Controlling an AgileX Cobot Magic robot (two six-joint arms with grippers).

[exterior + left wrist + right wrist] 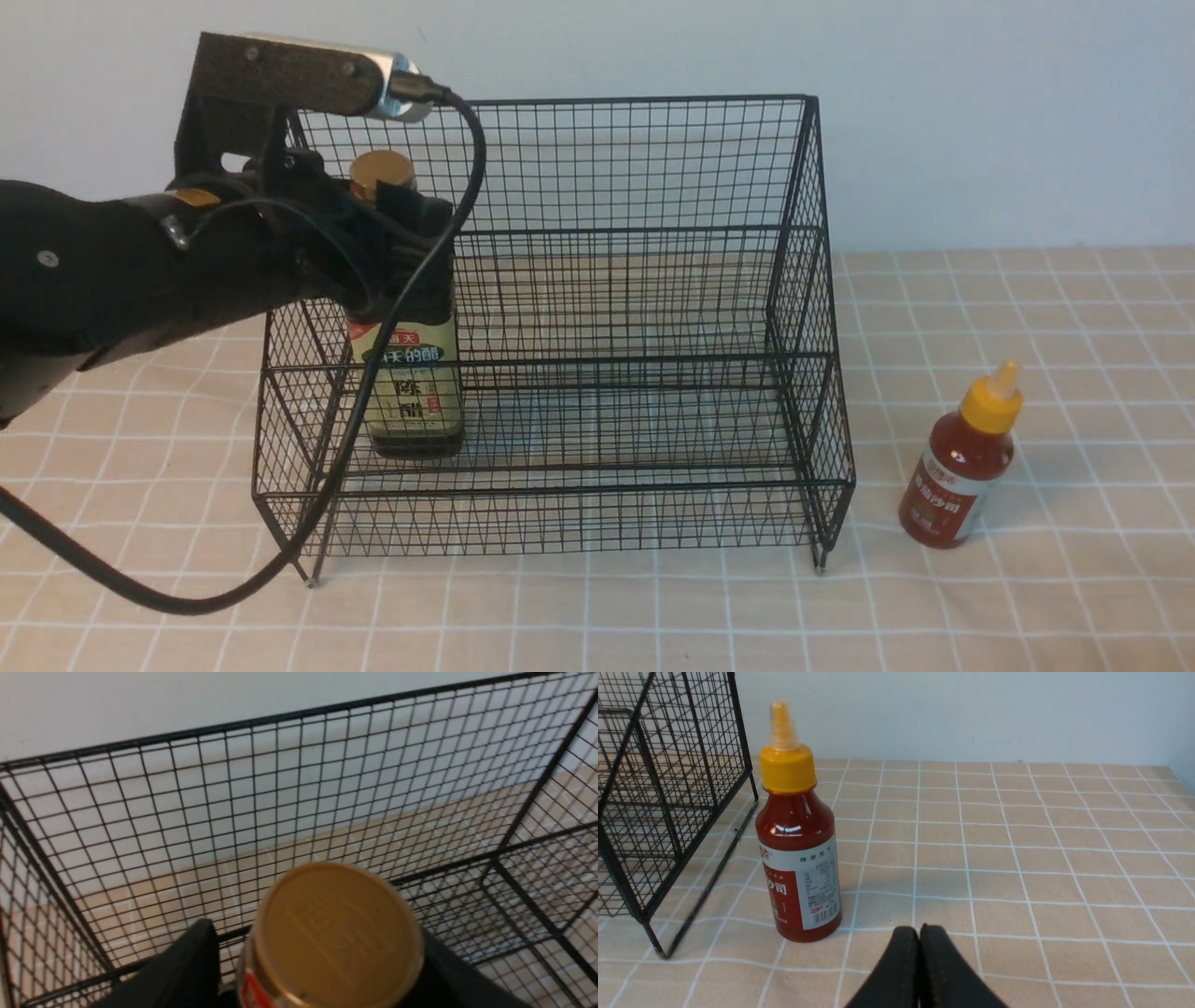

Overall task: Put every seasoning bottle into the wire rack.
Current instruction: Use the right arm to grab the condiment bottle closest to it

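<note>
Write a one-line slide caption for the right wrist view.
Red sauce bottle stands upright on the checked cloth beside the wire rack, shut right tool in the foreground.

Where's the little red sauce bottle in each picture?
Front view: the red sauce bottle stands right of the wire rack.
Left wrist view: not in it.
Right wrist view: the red sauce bottle stands beside the rack's corner foot, ahead of the right gripper.
Shared landmark: the wire rack.
</note>
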